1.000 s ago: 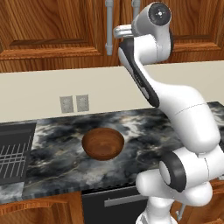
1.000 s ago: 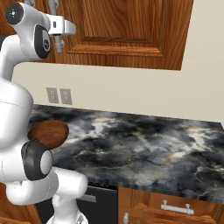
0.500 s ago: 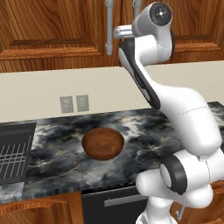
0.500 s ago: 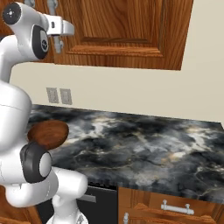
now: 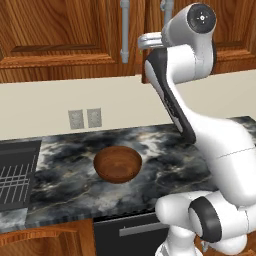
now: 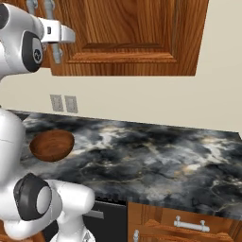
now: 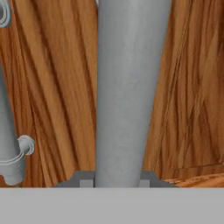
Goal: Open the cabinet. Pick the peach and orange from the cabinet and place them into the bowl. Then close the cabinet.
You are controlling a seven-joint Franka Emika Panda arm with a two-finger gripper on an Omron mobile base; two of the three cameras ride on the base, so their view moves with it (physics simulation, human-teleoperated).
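The cabinet (image 5: 65, 35) hangs above the counter, with two reddish-brown panelled doors and long grey bar handles. My gripper (image 7: 116, 179) is raised to the right door and shut on its handle (image 7: 127, 87), which runs straight up between the fingertips. From the right base view the hand (image 6: 56, 35) sits against that handle (image 6: 57, 54). The left door's handle (image 5: 124, 30) hangs free beside it. The dark-brown wooden bowl (image 5: 118, 164) stands on the counter below, also seen as the bowl (image 6: 52, 145) from the right. The peach and orange are hidden.
Along the black marble counter (image 6: 156, 160), a dark dish rack (image 5: 12, 175) sits at the far left. Two wall outlets (image 5: 85, 118) are behind the bowl. A lower drawer with a short handle (image 6: 189, 224) is at the right, below the counter.
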